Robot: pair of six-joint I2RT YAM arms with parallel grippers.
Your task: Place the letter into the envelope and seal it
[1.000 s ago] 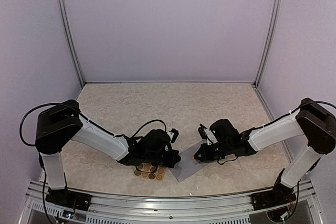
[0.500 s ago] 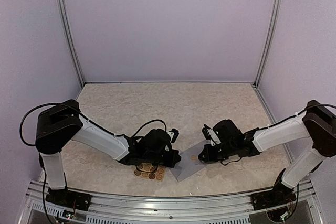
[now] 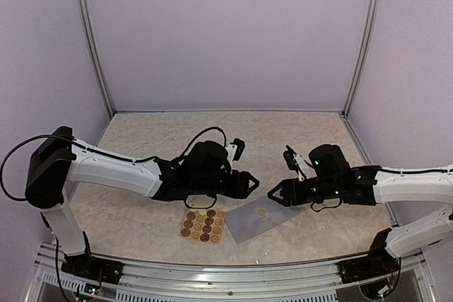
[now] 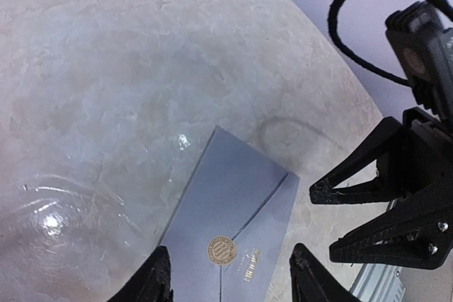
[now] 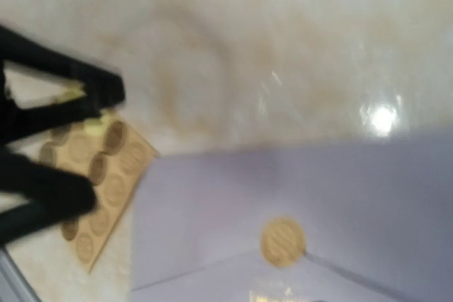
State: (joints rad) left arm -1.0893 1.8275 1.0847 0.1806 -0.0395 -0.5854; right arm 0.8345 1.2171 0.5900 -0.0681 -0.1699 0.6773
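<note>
1. SURROUNDINGS
- The beige, marble-patterned table (image 3: 163,139) is enclosed by lavender walls (image 3: 226,33) and 2 metal corner posts (image 3: 92,47).
- 1 tan sticker sheet (image 3: 203,225) lies flat near the table's near edge, just left of the envelope. It carries rows of round brown stickers. The exact count cannot be read. Whether the sheet touches the envelope's left corner cannot be told.
- A black cable (image 3: 205,134) loops above the left arm's wrist.
- The 2 arms reach inward from either side. The left gripper (image 3: 253,184) and the right gripper (image 3: 272,194) face each other tip to tip, near but apart, over the far side of the envelope. In the top view they cover the table just behind it, and the right one covers the envelope's far right corner.

2. GRIPPER STATE
- Left gripper: fingers spread partway, holding nothing.
- Right gripper: fingers spread partway, holding nothing. This shows in the left wrist view. Its own wrist view is blurred.

3. ENVELOPE
- 1 grey-lavender envelope (image 3: 252,227) lies flat on the table, right of centre near the near edge, set at a slant.
- The triangular flap is folded down.
- 1 round brown seal sticker (image 4: 221,250) sits at the flap's point.
- A small glossy mark (image 4: 248,274) lies just beside the sticker.

4. COUNT
- 2 arms, 2 grippers, 1 envelope, 1 sticker sheet, 1 sticker on the envelope.
</note>
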